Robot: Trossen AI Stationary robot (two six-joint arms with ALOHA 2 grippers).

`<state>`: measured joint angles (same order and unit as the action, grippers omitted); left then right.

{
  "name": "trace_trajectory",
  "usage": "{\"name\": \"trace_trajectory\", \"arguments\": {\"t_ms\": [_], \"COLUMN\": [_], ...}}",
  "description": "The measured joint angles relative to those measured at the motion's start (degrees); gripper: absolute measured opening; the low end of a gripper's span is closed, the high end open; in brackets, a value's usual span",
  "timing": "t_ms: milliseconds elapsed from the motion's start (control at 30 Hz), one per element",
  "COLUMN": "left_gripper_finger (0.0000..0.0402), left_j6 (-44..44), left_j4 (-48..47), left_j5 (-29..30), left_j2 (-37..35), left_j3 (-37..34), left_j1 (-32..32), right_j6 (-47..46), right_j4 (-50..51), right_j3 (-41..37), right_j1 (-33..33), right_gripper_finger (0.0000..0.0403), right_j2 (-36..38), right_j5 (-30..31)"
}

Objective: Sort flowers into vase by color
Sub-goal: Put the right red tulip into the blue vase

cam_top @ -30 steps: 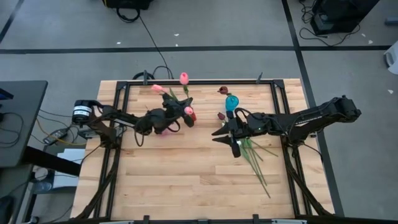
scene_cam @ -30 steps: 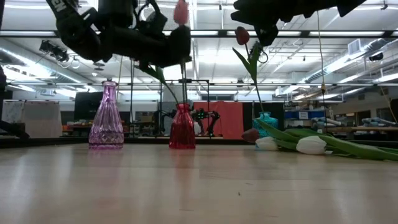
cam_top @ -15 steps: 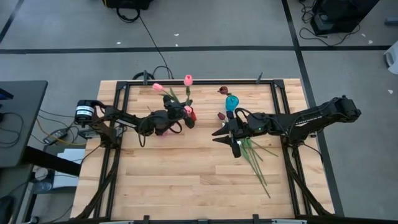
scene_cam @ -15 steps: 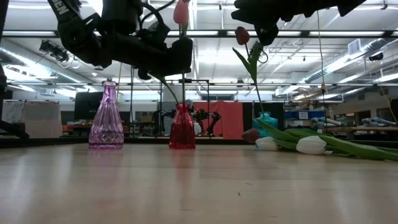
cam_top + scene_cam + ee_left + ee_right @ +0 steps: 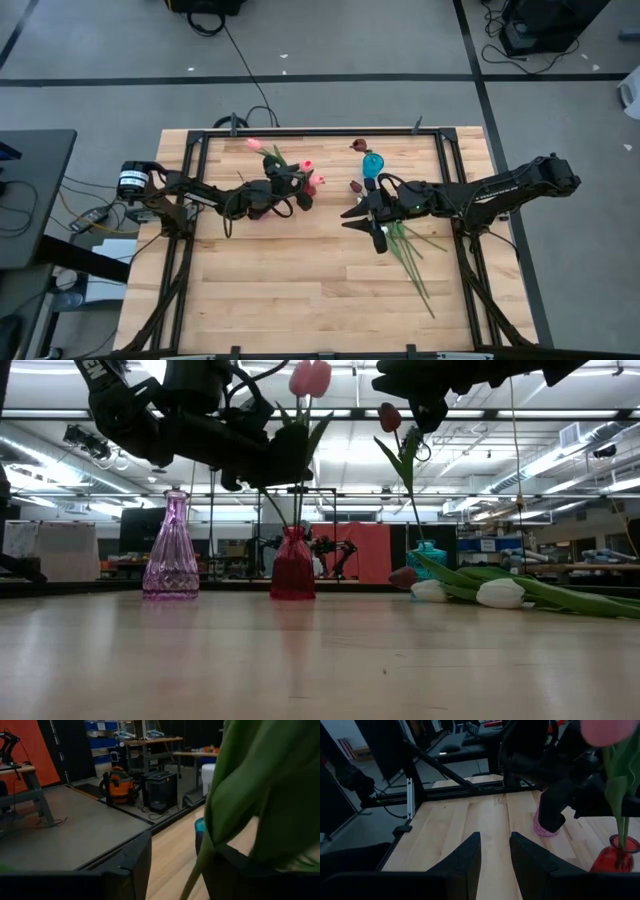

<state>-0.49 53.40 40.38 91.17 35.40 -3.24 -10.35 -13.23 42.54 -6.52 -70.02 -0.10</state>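
A red vase [image 5: 292,577] stands at the table's far middle with pink flowers [image 5: 310,378] upright in it. My left gripper [image 5: 297,190] hovers above the vase, open, with a pink flower's green stem between its fingers. A teal vase [image 5: 373,163] to the right holds a maroon flower [image 5: 390,417]. My right gripper [image 5: 350,218] waits open and holding nothing, to the right of the red vase. More flowers [image 5: 500,593] lie flat on the table at the right, their white heads toward the teal vase. My left gripper has the pink flower's stem [image 5: 196,865] between its open fingers, close beside one finger [image 5: 235,875]. Whether that finger touches the stem, I cannot tell. The stem runs down into the red vase.
A purple vase [image 5: 170,560] stands left of the red one, under my left arm. A black frame rail [image 5: 330,131] runs along the table's far edge. The near half of the wooden table [image 5: 300,290] is bare boards but for green flower stems at the right.
My left gripper has opened and let go of the pink flower. The flower has dropped into the red vase and swung upright, its head now beside another pink head. My right arm has kept still.
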Motion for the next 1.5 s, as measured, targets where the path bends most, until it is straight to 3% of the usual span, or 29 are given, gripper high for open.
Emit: {"name": "trace_trajectory", "arguments": {"t_ms": [800, 1133, 1500], "left_gripper_finger": [0.0169, 0.0169, 0.0168], "left_j6": [-1.7, -6.9, -4.8], "left_j4": [-25.9, -34.2, -37.0], "left_j5": [-3.4, -3.7, -3.4], "left_j2": [-19.0, -26.5, -31.2], "left_j3": [0.0, 0.0, 0.0], "left_j1": [5.5, 12.8, 18.4], "right_j6": [-0.4, -8.8, -11.2], "right_j4": [0.5, 13.4, 27.9], "right_j3": [0.0, 0.0, 1.7], "right_j1": [0.6, 3.9, 4.8], "right_gripper_finger": [0.0116, 0.0116, 0.0116], "right_j2": [0.0, 0.0, 1.4], "right_j5": [0.3, 0.5, -0.5]}}
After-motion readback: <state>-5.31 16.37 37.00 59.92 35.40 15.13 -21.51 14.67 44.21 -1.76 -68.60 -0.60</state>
